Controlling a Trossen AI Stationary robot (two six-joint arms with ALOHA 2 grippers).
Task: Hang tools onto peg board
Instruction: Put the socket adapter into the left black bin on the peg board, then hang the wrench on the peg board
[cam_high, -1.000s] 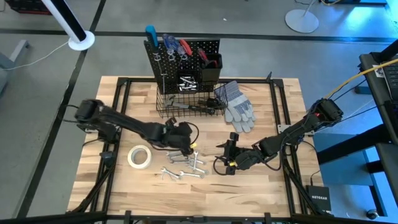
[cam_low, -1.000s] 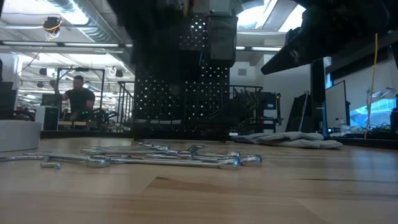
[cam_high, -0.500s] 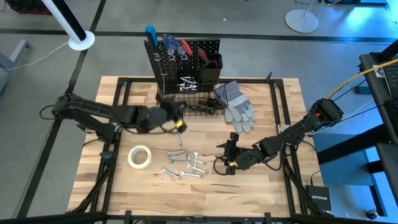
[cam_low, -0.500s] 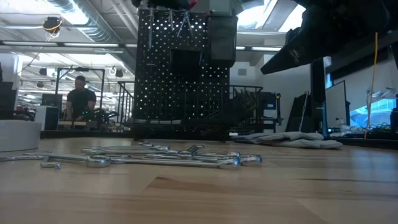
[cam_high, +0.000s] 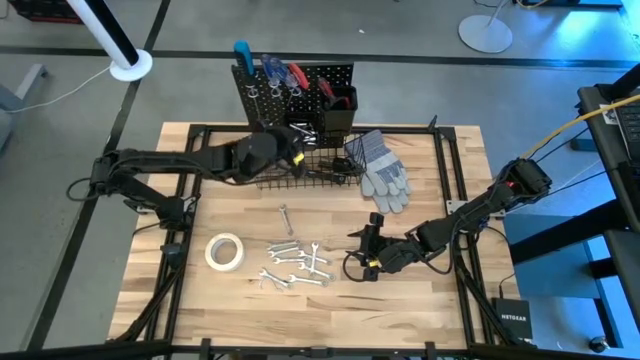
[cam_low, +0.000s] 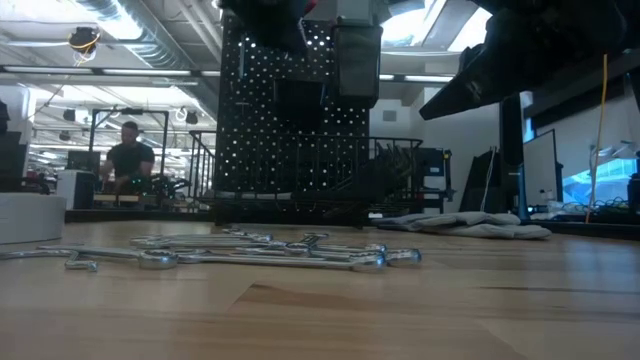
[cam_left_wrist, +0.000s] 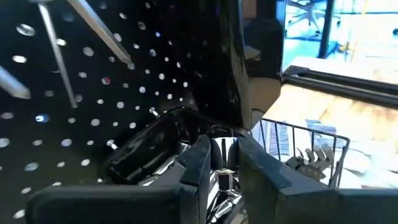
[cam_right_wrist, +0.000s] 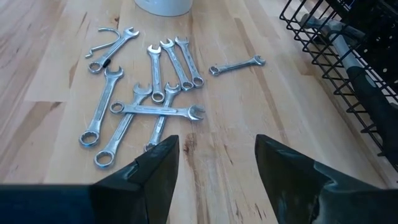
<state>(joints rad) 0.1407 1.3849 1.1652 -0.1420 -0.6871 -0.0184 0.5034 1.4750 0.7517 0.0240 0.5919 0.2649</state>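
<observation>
On the left of the desk (cam_high: 150, 300) lies the white tape roll (cam_high: 224, 251). My left gripper (cam_left_wrist: 214, 163) is up at the peg board (cam_high: 300, 95), above the wire basket (cam_high: 315, 178), its fingers (cam_left_wrist: 198, 163) clamped on a small silver socket (cam_left_wrist: 224, 177). I judge this the bin step: next I must let the socket drop into the black bin on the peg board. Mid-desk the loose wrenches (cam_high: 296, 268) wait, one wrench (cam_high: 287, 218) lying apart. My right gripper (cam_right_wrist: 214, 163) hovers just beside them, fingers wide apart and empty. The grey gloves (cam_high: 383, 172) lie right of the basket.
</observation>
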